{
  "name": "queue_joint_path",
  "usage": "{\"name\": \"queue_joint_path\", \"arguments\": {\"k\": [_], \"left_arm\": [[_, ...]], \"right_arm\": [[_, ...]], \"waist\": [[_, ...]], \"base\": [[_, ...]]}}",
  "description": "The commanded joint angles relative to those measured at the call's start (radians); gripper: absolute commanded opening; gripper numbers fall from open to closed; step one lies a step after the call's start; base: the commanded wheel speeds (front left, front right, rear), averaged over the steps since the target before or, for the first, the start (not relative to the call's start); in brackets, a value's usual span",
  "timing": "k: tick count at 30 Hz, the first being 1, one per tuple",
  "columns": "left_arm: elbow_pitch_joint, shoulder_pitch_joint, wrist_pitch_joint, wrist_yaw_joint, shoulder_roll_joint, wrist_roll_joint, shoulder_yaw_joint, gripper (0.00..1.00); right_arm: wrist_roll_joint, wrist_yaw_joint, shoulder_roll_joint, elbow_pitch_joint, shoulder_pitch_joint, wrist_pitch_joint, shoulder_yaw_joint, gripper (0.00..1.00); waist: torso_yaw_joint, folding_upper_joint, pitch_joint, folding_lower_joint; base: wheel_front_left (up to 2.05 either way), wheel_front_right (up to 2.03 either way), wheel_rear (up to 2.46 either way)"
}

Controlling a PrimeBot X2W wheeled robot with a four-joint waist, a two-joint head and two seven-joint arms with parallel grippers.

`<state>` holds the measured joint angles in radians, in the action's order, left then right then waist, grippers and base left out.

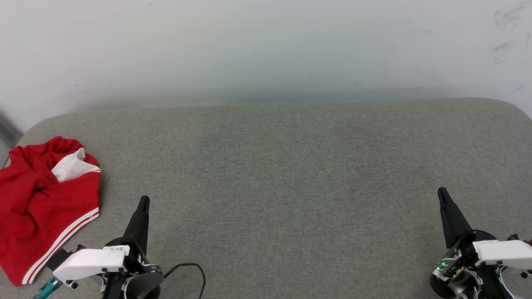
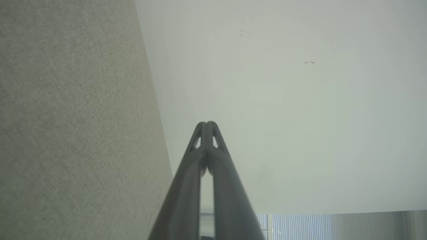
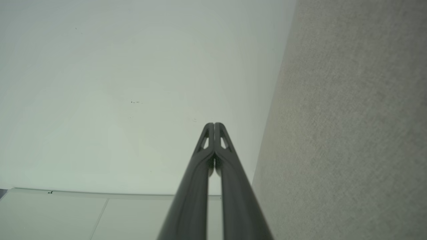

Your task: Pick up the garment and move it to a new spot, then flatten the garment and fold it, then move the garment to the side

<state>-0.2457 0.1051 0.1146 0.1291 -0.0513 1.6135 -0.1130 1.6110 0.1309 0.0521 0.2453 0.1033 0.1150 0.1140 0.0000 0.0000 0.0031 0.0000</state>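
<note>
red garment (image 1: 39,211) crumpled just left of left gripper (image 1: 144,202), not touching, its fingers together, empty, right gripper (image 1: 442,193) fingers together, empty, grey cushion (image 1: 291,187) under both

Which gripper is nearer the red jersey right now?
Left. The left gripper sits just right of the red jersey, not touching it; the right gripper is far off across the grey fabric surface.

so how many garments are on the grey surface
1: the red garment, crumpled at the left edge of the grey surface, beside the left claw. Anything beneath it would be hidden.
</note>
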Motion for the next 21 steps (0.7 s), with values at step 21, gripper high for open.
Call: {"name": "queue_joint_path", "arguments": {"k": [21], "left_arm": [[0.0,0.008,0.002,0.003,0.001,-0.002,-0.003,0.0]], "right_arm": [[0.004,0.0,-0.004,0.001,0.011,0.001,0.0,0.0]], "waist": [[0.0,0.0,0.0,0.0]], "base": [[0.0,0.0,0.0]]}}
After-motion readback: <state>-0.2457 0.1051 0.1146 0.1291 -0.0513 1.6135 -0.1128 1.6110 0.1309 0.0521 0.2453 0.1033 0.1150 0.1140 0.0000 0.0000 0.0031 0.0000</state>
